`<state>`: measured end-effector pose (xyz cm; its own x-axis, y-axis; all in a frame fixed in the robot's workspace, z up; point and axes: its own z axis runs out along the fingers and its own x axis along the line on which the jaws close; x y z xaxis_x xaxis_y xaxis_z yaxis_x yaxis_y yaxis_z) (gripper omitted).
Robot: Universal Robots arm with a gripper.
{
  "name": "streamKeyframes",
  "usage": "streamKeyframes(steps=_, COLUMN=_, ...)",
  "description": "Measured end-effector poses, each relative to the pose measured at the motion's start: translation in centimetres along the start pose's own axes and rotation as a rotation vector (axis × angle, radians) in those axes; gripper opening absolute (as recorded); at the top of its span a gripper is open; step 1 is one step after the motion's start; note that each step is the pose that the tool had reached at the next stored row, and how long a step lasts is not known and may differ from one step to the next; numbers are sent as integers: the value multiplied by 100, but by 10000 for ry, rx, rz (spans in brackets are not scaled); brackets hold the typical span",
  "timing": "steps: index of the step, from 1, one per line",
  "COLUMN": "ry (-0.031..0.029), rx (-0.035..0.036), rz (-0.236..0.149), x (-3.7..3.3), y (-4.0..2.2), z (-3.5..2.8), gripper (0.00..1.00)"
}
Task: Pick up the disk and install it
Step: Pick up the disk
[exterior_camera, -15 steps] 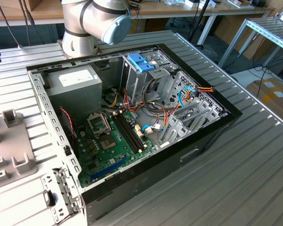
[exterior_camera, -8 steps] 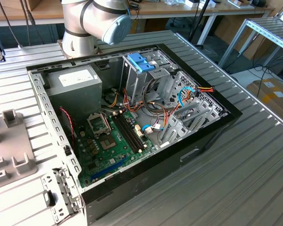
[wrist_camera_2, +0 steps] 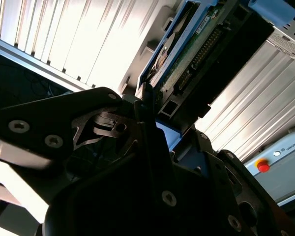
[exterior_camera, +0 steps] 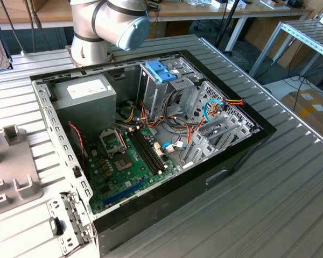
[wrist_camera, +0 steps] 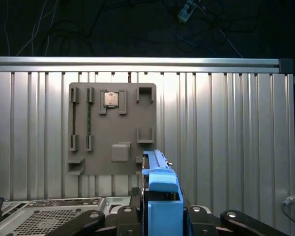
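Observation:
The disk [wrist_camera: 160,189] stands on edge between the black fingers of my gripper [wrist_camera: 160,212], its blue plastic rail facing the first wrist view. In the second wrist view the disk [wrist_camera_2: 187,54] shows its green circuit board, its connector row and a blue rail, with my gripper [wrist_camera_2: 151,101] shut on its lower end. The disk hangs above the ribbed metal table [wrist_camera: 226,132], clear of the grey parts holder [wrist_camera: 113,128]. The open computer case [exterior_camera: 242,145] lies on the table in the exterior view, with its metal drive cage [exterior_camera: 167,91] at the far side.
Inside the case are a grey power-supply box [exterior_camera: 83,97], a green motherboard [exterior_camera: 124,161], loose cables [exterior_camera: 172,121] and a light-blue bracket [exterior_camera: 161,70] on the cage. The arm's base [exterior_camera: 107,27] stands behind the case. The parts holder [exterior_camera: 11,161] lies at the exterior view's left.

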<state>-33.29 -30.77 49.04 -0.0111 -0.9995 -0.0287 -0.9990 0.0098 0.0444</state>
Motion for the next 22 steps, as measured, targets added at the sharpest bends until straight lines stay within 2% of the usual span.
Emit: streamKeyframes(steps=22, ry=0, rx=0, rz=0, x=-2, y=-194, z=-8, gripper=37)
